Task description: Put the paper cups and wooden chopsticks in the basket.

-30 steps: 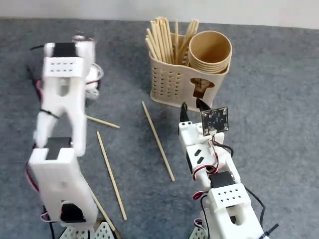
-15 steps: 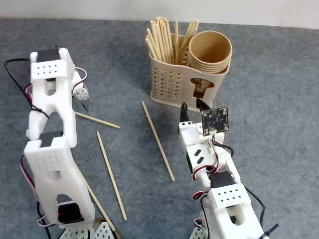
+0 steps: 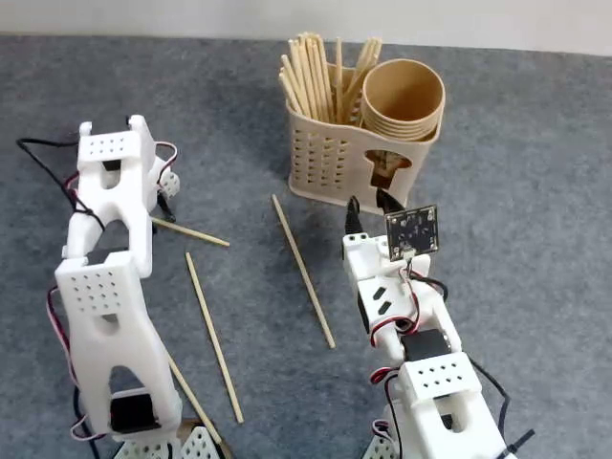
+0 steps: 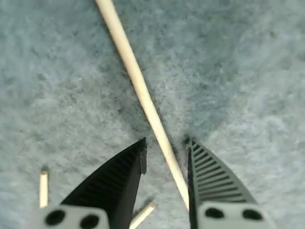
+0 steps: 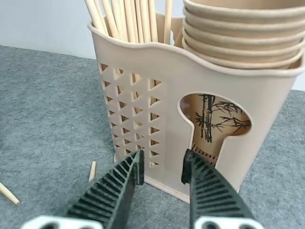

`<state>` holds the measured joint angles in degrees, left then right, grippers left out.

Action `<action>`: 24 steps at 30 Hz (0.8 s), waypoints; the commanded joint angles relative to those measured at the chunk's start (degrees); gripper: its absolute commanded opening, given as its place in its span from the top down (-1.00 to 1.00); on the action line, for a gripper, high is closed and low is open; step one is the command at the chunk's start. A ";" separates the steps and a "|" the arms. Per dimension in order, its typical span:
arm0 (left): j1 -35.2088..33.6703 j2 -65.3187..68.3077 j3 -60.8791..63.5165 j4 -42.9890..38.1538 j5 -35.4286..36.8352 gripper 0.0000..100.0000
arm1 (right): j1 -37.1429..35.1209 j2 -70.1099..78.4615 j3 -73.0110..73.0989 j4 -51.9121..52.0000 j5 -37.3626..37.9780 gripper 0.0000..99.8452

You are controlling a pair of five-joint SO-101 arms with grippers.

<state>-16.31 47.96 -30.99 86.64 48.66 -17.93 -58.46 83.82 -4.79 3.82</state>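
Note:
A beige slotted basket (image 3: 330, 163) at the back holds several wooden chopsticks (image 3: 316, 72) and a stack of paper cups (image 3: 406, 96). Loose chopsticks lie on the grey carpet. One short chopstick (image 3: 191, 232) has its left end under my left gripper (image 3: 161, 212). In the left wrist view that chopstick (image 4: 128, 67) runs between the fingers of my left gripper (image 4: 165, 147), which is open and low over the carpet. My right gripper (image 3: 368, 204) stands open just in front of the basket (image 5: 143, 86), with nothing between its fingers (image 5: 128, 176).
Another chopstick (image 3: 303, 271) lies diagonally between the arms. A third (image 3: 212, 335) lies near the left arm's base, and one more (image 3: 196, 402) pokes out from under that base. Open carpet lies right of the basket.
My left arm has come down over the short chopstick's end. The right arm has not moved.

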 commanded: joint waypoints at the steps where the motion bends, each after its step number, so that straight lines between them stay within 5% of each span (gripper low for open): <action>1: -0.66 0.66 -2.33 -2.64 1.67 0.72 | -0.48 -1.63 -0.13 -1.36 0.70 0.71; 5: -0.22 0.75 -2.51 -2.99 1.49 0.99 | -0.48 -1.63 -0.13 -1.36 0.70 0.71; 15: 3.74 -0.04 -2.95 -8.53 1.67 0.99 | -0.75 -1.71 -0.13 -1.36 0.70 0.71; 24: 7.96 -7.25 -17.63 0.97 1.32 0.99 | -0.75 -1.71 -0.13 -1.36 0.70 0.71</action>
<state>-11.03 47.34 -41.54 84.18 49.80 -18.20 -58.46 83.82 -4.79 3.82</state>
